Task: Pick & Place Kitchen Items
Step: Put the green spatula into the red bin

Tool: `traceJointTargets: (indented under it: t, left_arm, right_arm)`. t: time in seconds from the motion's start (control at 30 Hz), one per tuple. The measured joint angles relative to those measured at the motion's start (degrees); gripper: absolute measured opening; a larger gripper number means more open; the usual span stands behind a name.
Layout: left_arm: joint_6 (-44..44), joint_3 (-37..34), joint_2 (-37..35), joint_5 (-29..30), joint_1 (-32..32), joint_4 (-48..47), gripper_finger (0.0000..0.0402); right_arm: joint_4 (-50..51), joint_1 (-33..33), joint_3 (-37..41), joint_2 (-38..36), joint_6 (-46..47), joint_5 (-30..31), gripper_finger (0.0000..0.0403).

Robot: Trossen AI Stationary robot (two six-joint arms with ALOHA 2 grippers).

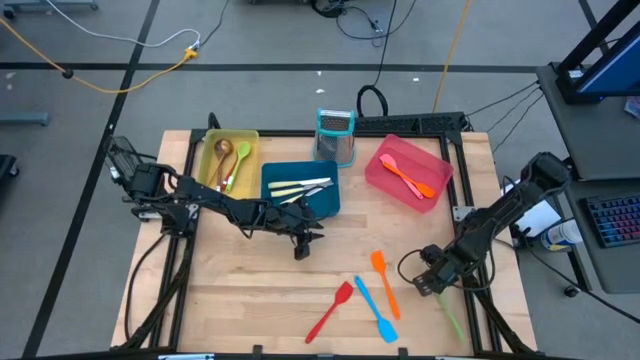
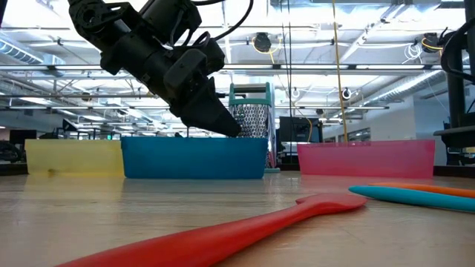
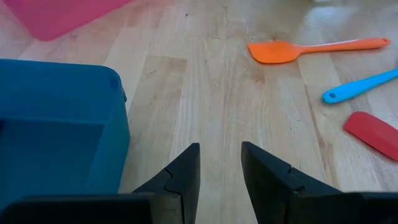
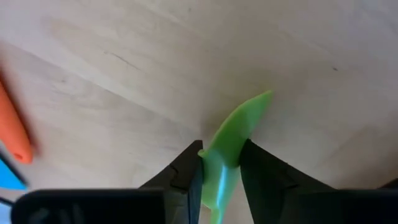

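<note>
Your right hand [image 4: 219,167]: one green utensil [image 4: 231,149], slim, clamped between the two fingers, its tip reaching out past them just over the table [image 1: 260,300]. In the high view its handle trails behind the hand toward the table's near right edge.

Loose on the table, just beside your right hand toward the middle, three spatulas:
- one orange spatula [image 1: 384,278], nearest the hand;
- one blue spatula [image 1: 376,309], next to it;
- one red spatula [image 1: 331,310], farthest from the hand.

Your left hand [image 3: 220,163]: fingers narrowly apart, nothing between them, hovering over bare wood just beside the near corner of the blue tray [image 1: 325,205]. The three loose spatulas lie ahead of it, well apart.

Three trays, beyond both hands:
- one yellow tray [image 1: 252,140], holding one green spoon [image 1: 240,160] and one wooden spoon [image 1: 224,152]; you may also see a red piece there, too small to tell;
- the blue tray, holding cream-handled knives [image 1: 298,186], number unclear;
- one pink tray [image 1: 440,165], holding one pink spatula [image 1: 392,162] and one further orange spatula [image 1: 415,183].

One metal grater [image 1: 336,134], teal-topped, stands between the blue and pink trays.
</note>
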State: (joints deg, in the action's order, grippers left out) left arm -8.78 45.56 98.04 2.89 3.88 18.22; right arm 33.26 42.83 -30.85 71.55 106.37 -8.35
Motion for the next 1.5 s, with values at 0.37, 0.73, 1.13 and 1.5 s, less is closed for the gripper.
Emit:
traceJointTargets:
  t: [0.37,0.73,1.13,1.5]
  left_arm:
    - [-2.6,0.0,0.0,0.0,0.0,-0.04,0.012]
    - [-1.61,0.0,0.0,0.0,0.0,-0.02,0.012]
    - [1.12,0.0,0.0,0.0,0.02,-0.04,0.012]
    - [1.14,0.0,0.0,0.0,0.02,-0.11,0.012]
  right_arm:
    - [0.67,-0.04,0.13,-5.05,-2.58,1.86,0.0083]
    - [3.06,-0.13,0.0,-6.8,-3.89,1.11,0.0082]
    - [7.41,-0.11,0.63,-6.54,-2.06,-3.49,0.008]
    - [-1.05,-0.17,4.32,-7.17,2.64,-2.43,0.0025]
